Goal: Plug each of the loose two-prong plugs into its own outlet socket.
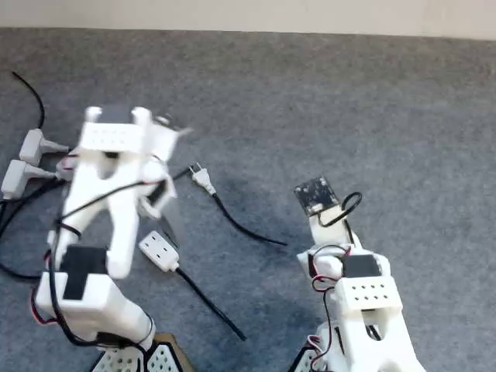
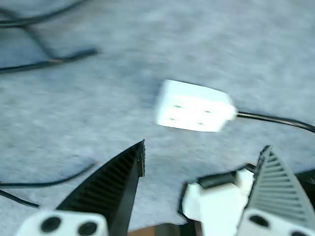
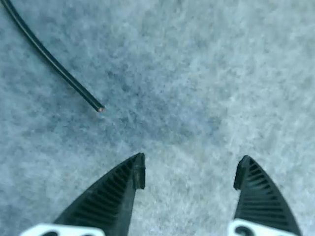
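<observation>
A white outlet socket [image 1: 159, 252] [image 2: 194, 105] lies on the grey carpet, and its black cord [image 1: 209, 302] runs toward the front. My left gripper [image 2: 204, 145] [image 1: 161, 203] hangs open just above and behind it, with nothing between its fingers. A loose white two-prong plug [image 1: 203, 178] lies right of the left arm, its black cord [image 1: 244, 229] trailing to the right. The bare end of that cord [image 3: 101, 109] lies ahead of my right gripper [image 3: 192, 156], which is open and empty over bare carpet.
Two more white plugs [image 1: 35, 144] [image 1: 17, 178] with black cables lie at the far left edge. The left arm's base [image 2: 214, 199] shows at the front left. Open carpet [image 1: 372, 101] stretches across the back and right.
</observation>
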Action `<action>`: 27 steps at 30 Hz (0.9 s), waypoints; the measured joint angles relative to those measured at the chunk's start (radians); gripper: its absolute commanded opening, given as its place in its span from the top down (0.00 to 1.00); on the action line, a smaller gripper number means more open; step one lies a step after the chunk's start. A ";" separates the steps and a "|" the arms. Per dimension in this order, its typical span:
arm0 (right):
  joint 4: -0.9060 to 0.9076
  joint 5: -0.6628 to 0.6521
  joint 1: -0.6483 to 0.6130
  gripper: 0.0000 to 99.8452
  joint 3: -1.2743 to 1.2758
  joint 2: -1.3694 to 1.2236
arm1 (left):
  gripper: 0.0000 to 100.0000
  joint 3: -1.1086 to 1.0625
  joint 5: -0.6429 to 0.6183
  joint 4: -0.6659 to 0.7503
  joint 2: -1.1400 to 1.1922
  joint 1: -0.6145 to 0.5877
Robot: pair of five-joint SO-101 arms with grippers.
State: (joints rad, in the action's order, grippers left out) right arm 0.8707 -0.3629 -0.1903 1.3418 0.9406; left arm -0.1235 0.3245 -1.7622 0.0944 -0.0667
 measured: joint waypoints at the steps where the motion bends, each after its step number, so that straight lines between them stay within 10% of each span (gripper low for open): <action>1: -0.014 0.000 0.003 0.72 0.014 0.003 | 0.65 -0.021 -0.040 0.000 -0.014 0.021; 27: -0.038 0.000 0.006 0.72 0.064 0.009 | 0.65 -0.344 -0.898 0.331 -0.034 0.092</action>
State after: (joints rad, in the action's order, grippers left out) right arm 0.8324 -0.3629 -0.1841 1.4062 0.9498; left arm -0.4672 -0.5731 -1.4308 0.0606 0.0253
